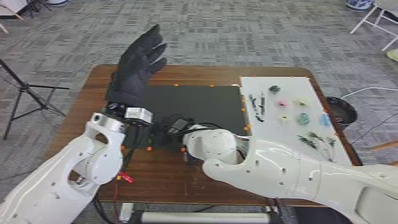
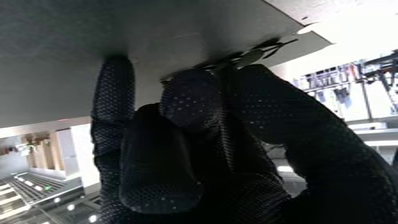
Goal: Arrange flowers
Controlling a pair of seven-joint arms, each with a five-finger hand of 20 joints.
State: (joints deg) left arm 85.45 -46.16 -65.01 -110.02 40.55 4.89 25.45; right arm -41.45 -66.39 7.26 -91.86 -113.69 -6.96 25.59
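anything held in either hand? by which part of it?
Left hand: nothing. Right hand: up against a leafy sprig; can't tell if it's held, or where.

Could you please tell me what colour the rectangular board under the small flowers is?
The flat rectangular board is white; it shows best in the head view.

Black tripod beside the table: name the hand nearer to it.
Left. The left hand is over the table's left side, toward the tripod; the right hand is farther right.
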